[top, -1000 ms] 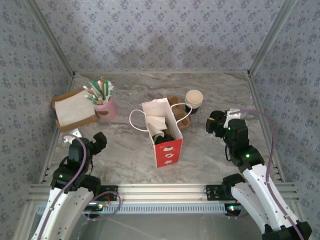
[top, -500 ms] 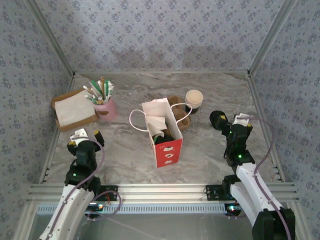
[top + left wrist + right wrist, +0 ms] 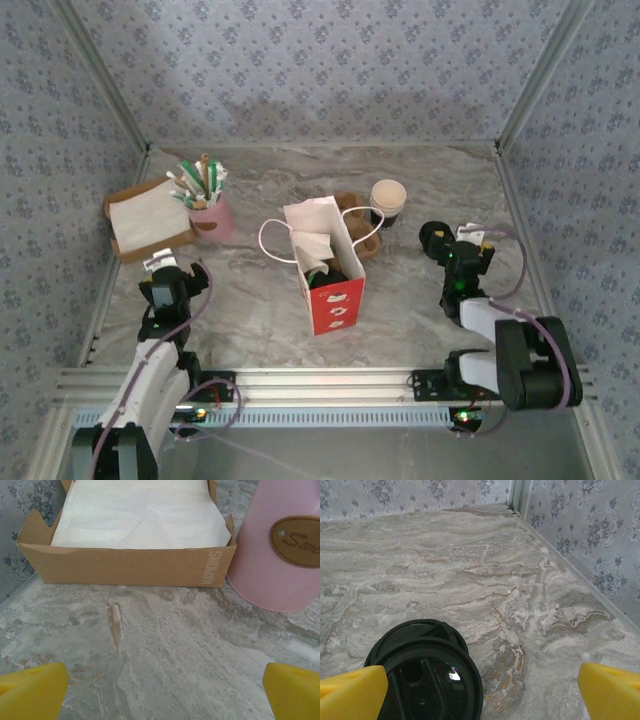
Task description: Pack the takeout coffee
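Observation:
A red paper bag [image 3: 334, 292] stands open mid-table with a dark thing [image 3: 326, 272] inside; I cannot tell what it is. The takeout coffee's round black lid [image 3: 433, 238] [image 3: 426, 674] lies on the marble at the right. My right gripper [image 3: 452, 248] [image 3: 482, 695] is low just to the right of the lid and open, with the lid near its left yellow fingertip [image 3: 353, 692]. My left gripper [image 3: 172, 274] [image 3: 162, 692] is open over bare table, facing the napkin box [image 3: 127, 566].
A pink cup [image 3: 212, 218] [image 3: 280, 545] of stirrers stands beside the napkin box [image 3: 148, 218]. A brown cup carrier [image 3: 358, 226] and a white-tan paper cup [image 3: 388, 199] sit behind the bag. Walls close in left, right and back.
Both arms have lowered their grippers, and both grippers have turned a little. Both grippers stayed open; the bag and lid have not moved.

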`<act>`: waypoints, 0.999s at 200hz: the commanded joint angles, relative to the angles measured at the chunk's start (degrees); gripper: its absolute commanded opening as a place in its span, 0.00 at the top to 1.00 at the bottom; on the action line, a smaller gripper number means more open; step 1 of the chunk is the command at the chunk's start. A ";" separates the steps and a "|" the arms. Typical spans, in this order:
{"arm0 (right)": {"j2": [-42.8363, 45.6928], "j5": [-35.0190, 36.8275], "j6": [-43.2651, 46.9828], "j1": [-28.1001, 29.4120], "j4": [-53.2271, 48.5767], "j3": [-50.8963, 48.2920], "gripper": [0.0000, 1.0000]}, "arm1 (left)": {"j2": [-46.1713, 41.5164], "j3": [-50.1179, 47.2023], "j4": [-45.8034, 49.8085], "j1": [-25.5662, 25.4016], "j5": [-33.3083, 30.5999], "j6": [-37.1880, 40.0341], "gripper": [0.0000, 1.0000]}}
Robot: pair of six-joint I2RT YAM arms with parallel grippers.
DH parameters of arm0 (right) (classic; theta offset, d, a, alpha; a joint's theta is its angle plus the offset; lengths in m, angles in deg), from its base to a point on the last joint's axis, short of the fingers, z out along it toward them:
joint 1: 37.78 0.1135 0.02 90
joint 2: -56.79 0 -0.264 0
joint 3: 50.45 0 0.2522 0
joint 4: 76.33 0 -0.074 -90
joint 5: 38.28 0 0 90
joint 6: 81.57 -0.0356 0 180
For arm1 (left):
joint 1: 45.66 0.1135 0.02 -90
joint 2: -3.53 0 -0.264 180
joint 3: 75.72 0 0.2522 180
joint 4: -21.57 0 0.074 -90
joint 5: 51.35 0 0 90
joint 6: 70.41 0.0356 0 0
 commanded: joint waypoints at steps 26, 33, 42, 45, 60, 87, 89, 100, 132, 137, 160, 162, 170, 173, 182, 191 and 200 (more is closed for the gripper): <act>-6.09 -0.78 6.02 0.63 14.85 -1.33 0.00 | 9.46 1.51 -18.87 0.41 -1.04 3.16 0.00; -7.62 -1.58 6.40 0.50 15.46 -0.96 0.00 | 11.27 1.74 -21.34 0.51 -1.38 4.12 0.00; -9.44 -1.76 6.80 0.59 16.37 -0.20 0.00 | 14.52 2.41 -23.45 0.53 -1.58 4.86 0.00; -9.88 -1.78 6.86 0.62 16.34 0.09 0.00 | 15.59 2.61 -24.27 0.54 -1.56 4.95 0.00; -10.92 -2.48 7.40 0.82 15.71 0.93 0.00 | 22.29 3.50 -28.92 0.69 0.10 5.84 0.00; -11.80 -3.97 7.62 0.55 14.94 1.70 0.00 | 28.02 5.85 -32.48 0.42 3.31 7.41 0.00; -11.75 -4.15 7.63 0.50 14.74 1.78 0.00 | 28.31 5.82 -33.15 0.46 3.25 7.49 0.00; -11.78 -5.79 7.45 -0.13 13.76 2.18 0.00 | 29.95 6.15 -34.73 0.46 3.30 7.82 0.00; -16.41 -9.21 6.78 -1.63 17.06 3.24 0.00 | 33.66 7.44 -37.94 0.12 6.91 9.72 0.00; -15.30 -9.61 6.70 -1.72 13.69 3.87 0.00 | 34.15 7.57 -38.56 0.06 7.21 10.02 0.01; -15.48 -11.08 6.96 -2.06 10.35 5.49 0.00 | 37.16 6.65 -44.02 -0.13 8.70 10.93 0.00; -15.37 -11.34 6.98 -2.09 9.86 5.72 0.00 | 37.72 6.44 -45.20 -0.09 8.80 10.94 0.00; -15.73 -11.96 7.34 -2.04 9.89 6.04 0.00 | 40.11 6.27 -48.25 -0.12 8.72 10.91 0.01; -15.77 -11.98 7.37 -2.02 9.79 6.13 0.00 | 40.63 6.54 -48.23 -0.10 8.70 10.91 0.00; -15.51 -12.28 7.28 -2.11 9.05 6.26 0.00 | 41.19 8.35 -45.04 -0.13 9.30 11.01 0.00; -15.69 -12.42 7.28 -2.19 9.20 6.33 0.00 | 41.87 9.47 -43.61 -0.17 9.64 11.33 0.01; -15.56 -12.57 7.20 -2.23 8.79 6.47 0.00 | 43.15 10.14 -43.84 -0.17 9.71 11.32 0.00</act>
